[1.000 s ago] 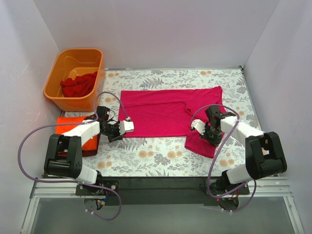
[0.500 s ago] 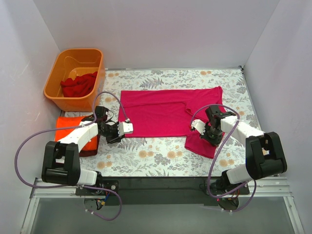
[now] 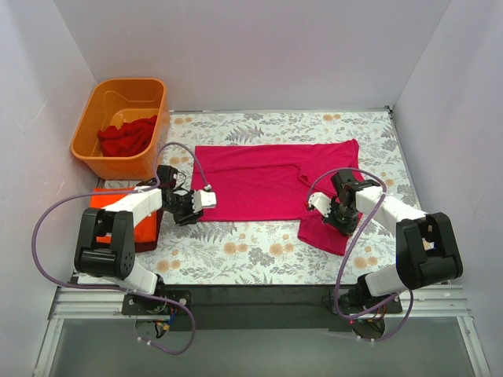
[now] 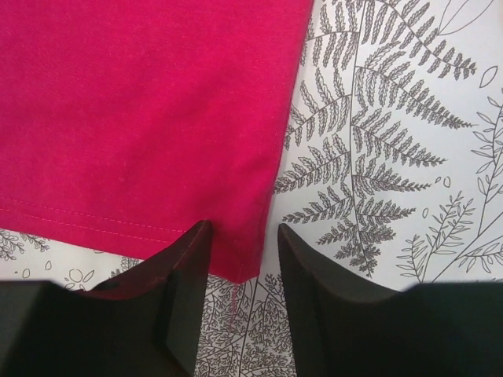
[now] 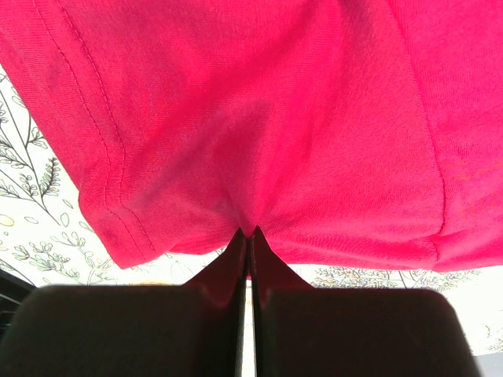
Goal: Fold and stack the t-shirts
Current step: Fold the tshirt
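A magenta-pink t-shirt [image 3: 267, 181] lies spread flat in the middle of the table. My left gripper [image 3: 207, 199] is open at the shirt's near-left corner. In the left wrist view that hemmed corner [image 4: 236, 259] lies between the two fingers of the left gripper [image 4: 244, 247], which are apart. My right gripper [image 3: 321, 204] is shut on a pinch of the pink shirt near its right sleeve. The right wrist view shows the cloth [image 5: 259, 118] bunched at the tips of the right gripper [image 5: 248, 233]. A folded orange t-shirt [image 3: 104, 196] lies at the left, partly under my left arm.
A rigid orange tub [image 3: 94, 110] at the back left holds a crumpled deep red t-shirt [image 3: 126, 137]. A dark maroon edge [image 3: 149, 238] shows under the orange shirt. White walls close in the floral table [image 3: 259, 251] on three sides.
My left gripper has shifted slightly up toward the shirt's near-left corner, and the left arm's elbow has swung. The right arm and the shirt have not moved.
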You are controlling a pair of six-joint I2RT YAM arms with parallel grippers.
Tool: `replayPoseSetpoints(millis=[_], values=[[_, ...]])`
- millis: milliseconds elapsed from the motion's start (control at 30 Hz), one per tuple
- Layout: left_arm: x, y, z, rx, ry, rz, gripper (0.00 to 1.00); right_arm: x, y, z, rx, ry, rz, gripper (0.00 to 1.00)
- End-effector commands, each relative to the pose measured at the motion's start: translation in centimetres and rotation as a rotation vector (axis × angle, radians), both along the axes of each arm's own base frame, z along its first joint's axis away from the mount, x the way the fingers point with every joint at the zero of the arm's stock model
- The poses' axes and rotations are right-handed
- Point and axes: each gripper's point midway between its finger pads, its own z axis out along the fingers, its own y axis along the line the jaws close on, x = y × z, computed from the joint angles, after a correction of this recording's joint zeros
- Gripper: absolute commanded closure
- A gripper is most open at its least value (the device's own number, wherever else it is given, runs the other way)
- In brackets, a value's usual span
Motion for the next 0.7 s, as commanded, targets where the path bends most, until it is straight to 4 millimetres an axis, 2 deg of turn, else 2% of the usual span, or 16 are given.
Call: replayPoseSetpoints(millis=[0, 100, 133, 267, 467, 567, 667], values=[[0.5, 0.6, -0.8, 0.036, -0.021, -0.031, 0.66, 0.1, 0.2, 1.0, 0.013, -0.005, -0.01, 0.99], [-0.9, 0.8, -1.7, 0.052, -0.002, -0.063, 0.79, -0.3, 0.1, 1.0, 0.015, 0.0, -0.011, 0.99], [-1.5, 0.9, -1.9, 0.055, 0.004, -0.073, 0.88, -0.5, 0.3, 1.0, 0.028, 0.001, -0.011, 0.99], [-2.5, 1.0, -1.6, 0.051, 0.009, -0.087, 1.0, -1.4, 0.8, 1.6, 0.064, 0.007, -0.018, 0.99], [-2.8, 0.5, 0.3, 0.017, -0.016, -0.091, 1.0, -2.2, 0.6, 2.7, 0.071, -0.011, -0.021, 0.99], [-2.7, 0.3, 1.4, -0.003, -0.023, -0.085, 1.0, -1.9, 0.5, 3.6, 0.069, -0.034, -0.01, 0.99], [-1.8, 0.3, 2.8, -0.021, -0.035, -0.06, 1.0, -1.4, 0.4, 4.4, 0.061, -0.051, -0.002, 0.99]])
